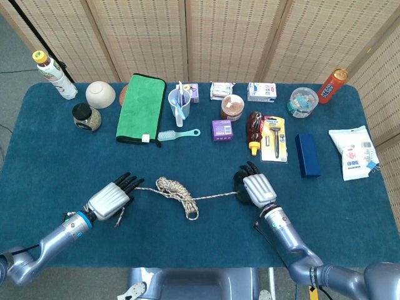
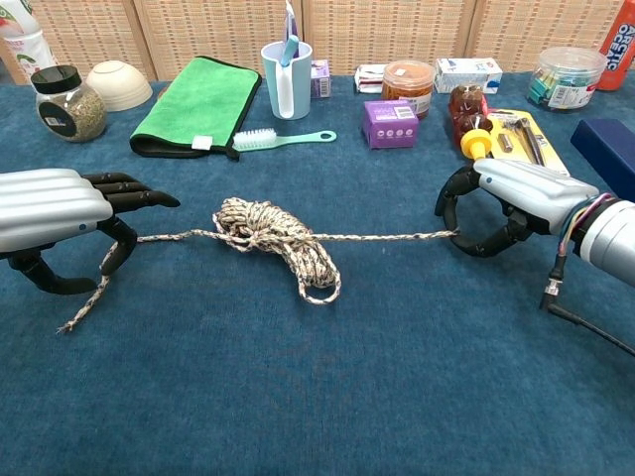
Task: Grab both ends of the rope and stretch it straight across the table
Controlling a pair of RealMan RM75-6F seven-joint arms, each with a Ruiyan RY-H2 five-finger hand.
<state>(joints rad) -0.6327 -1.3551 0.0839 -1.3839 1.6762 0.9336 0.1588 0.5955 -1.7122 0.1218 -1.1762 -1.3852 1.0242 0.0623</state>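
From the head view, the rope (image 1: 178, 192) lies bundled mid-table, well in front of the green towel (image 1: 141, 108). My right hand (image 1: 253, 187) curls around its right end so I can pull.

In the chest view, my left hand (image 2: 60, 223) hangs over the left tail, fingers apart, nothing pinched yet.

Rope (image 2: 278, 238) beige with dark flecks, braided look. Table (image 1: 187, 237) cloth deep teal-blue. Left hand (image 2: 55, 213) and right hand (image 2: 506, 203) silver backs, black fingers. Towel (image 1: 141, 107) bright green, black edging. Brush (image 2: 281, 140) mint handle (white bristles). Small box (image 1: 221, 129) purple. Flat box (image 1: 307, 154) navy. Bottle (image 1: 332, 85) orange-red. Screen (image 1: 212, 31) tan weave.
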